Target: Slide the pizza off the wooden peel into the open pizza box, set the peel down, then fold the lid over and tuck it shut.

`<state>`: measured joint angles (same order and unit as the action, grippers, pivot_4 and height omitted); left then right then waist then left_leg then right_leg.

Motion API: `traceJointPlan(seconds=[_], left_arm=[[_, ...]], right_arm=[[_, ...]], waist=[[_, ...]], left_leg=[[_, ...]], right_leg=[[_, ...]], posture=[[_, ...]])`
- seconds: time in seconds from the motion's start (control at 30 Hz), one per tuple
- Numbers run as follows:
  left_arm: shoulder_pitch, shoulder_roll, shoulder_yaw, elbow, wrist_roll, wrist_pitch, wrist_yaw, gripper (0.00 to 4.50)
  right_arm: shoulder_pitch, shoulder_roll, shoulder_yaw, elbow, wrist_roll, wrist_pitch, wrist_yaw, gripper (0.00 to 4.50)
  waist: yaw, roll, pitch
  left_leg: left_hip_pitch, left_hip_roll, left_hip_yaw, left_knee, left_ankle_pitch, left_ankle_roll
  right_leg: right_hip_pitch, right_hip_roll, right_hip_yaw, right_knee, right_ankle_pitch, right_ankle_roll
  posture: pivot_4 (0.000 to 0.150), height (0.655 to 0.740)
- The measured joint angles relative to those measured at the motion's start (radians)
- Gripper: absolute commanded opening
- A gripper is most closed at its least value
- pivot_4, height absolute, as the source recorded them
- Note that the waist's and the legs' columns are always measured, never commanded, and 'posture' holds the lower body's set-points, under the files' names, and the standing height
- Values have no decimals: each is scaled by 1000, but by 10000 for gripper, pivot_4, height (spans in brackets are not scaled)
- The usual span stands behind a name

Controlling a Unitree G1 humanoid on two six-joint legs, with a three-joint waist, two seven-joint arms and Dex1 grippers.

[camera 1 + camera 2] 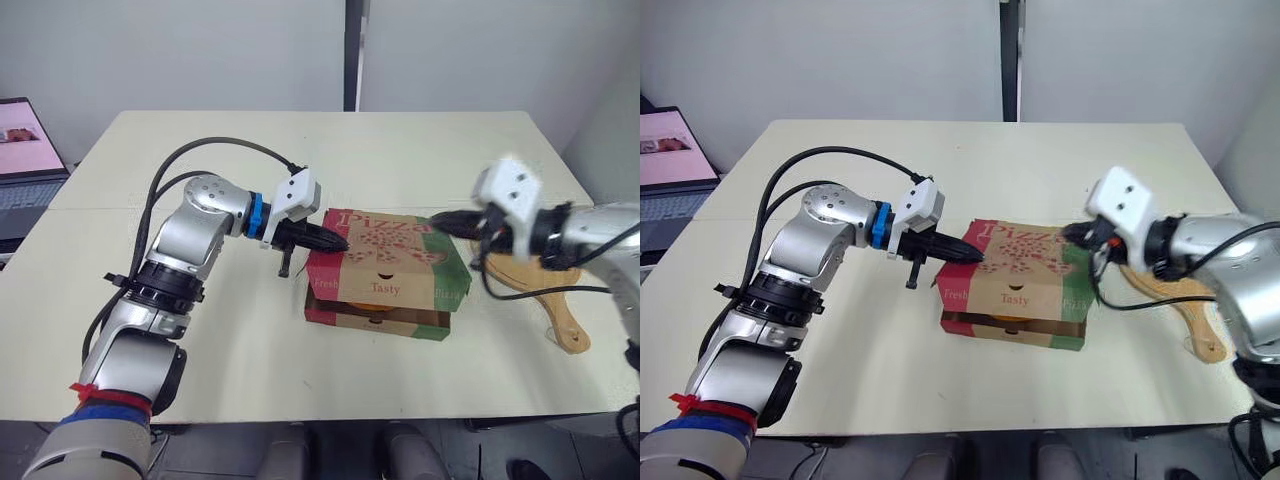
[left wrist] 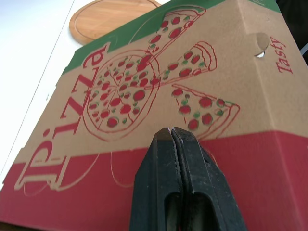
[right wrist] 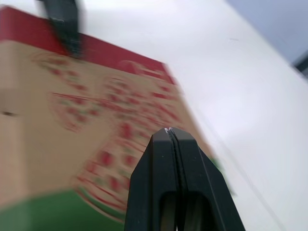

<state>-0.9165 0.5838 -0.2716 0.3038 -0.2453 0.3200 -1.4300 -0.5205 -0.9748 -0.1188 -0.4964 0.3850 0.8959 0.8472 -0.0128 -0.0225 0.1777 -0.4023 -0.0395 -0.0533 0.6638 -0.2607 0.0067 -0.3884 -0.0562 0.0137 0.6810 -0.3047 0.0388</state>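
Observation:
The pizza box (image 1: 385, 270) sits mid-table with its printed lid (image 2: 159, 86) folded down but raised a little, so a gap shows along the front with pizza (image 1: 372, 321) inside. My left gripper (image 1: 338, 241) is shut, its tip resting on the lid's left red edge. My right gripper (image 1: 440, 222) is shut and hovers at the lid's right green edge. The wooden peel (image 1: 560, 312) lies flat on the table right of the box, partly hidden by my right arm.
A laptop (image 1: 25, 170) stands off the table's left edge. The cream table (image 1: 200, 350) has free room in front of the box and across the far side. A black cable (image 1: 545, 292) loops over the peel.

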Motion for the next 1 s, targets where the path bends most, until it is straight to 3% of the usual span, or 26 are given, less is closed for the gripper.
traceJointPlan(seconds=[0.13, 0.23, 0.63, 1.0], left_arm=[[0, -5, 1, 26, 4, -7, -1, 136], [-4, -6, 1, 52, 5, -19, -2, 136], [-22, -21, 1, 83, 8, -35, -21, 136], [-22, -40, -18, 77, 35, -47, -44, 136]], right_arm=[[245, -59, -86, -32, -19, -15, 6, 0], [343, -58, -90, -62, -21, -32, 7, 0], [381, 57, -20, -112, 19, -76, -24, 0], [393, 49, 65, -104, -53, -192, -21, 0]], waist=[[10, 0, 0], [7, 0, 0], [6, 0, 0], [5, 0, 0]], left_leg=[[0, 0, 0, 0, 0, 0], [0, 0, 2, 1, 0, 0], [1, 0, 1, 1, 0, 0], [1, 0, 1, 1, 0, 0]], right_leg=[[0, 0, 0, 0, 0, 0], [0, 1, 2, 0, 0, 0], [1, 1, 1, 1, 0, 0], [1, 1, 1, 1, 0, 0]], posture=[[1500, 7318], [1500, 7318], [1500, 7318], [1500, 7318]])
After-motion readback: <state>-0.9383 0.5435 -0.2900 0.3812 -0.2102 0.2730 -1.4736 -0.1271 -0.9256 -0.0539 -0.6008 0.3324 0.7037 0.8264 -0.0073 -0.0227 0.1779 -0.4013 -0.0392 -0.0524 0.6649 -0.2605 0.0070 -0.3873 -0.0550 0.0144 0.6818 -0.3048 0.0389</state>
